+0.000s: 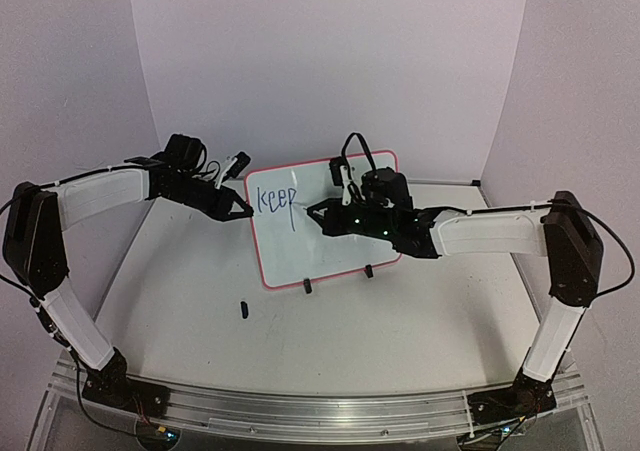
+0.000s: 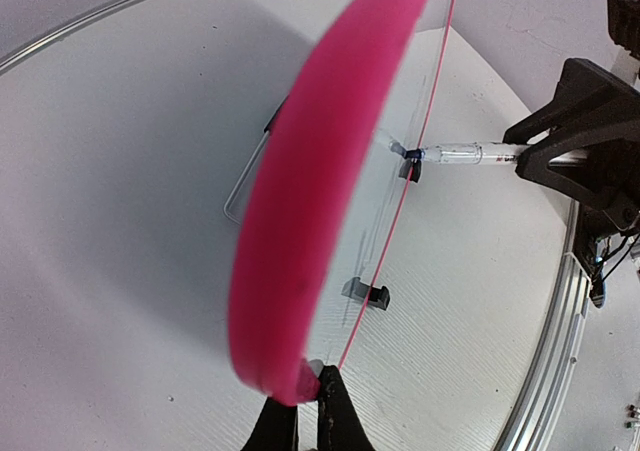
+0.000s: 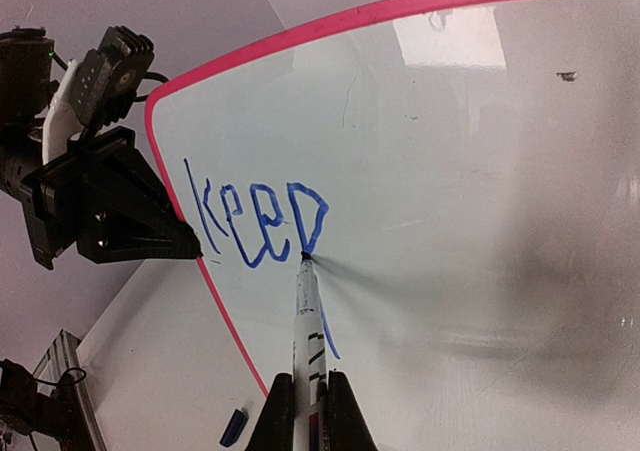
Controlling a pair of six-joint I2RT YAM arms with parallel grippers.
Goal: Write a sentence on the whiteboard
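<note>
Where you stand: sentence [image 3: 255, 226] reads only "keep" on the whiteboard [image 1: 335, 246], upright mid-table; more words likely left to write
Your left gripper [image 1: 243, 209]: pinched tight on the board's left edge
Your right gripper [image 3: 303, 411]: clamped on the marker [image 3: 306, 316], tip at the "p"

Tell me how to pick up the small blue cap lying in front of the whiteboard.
Pinch the cap across its narrow sides, coming straight down: it lies flat on the table, lengthwise toward the whiteboard, clear of its clip feet.
</note>
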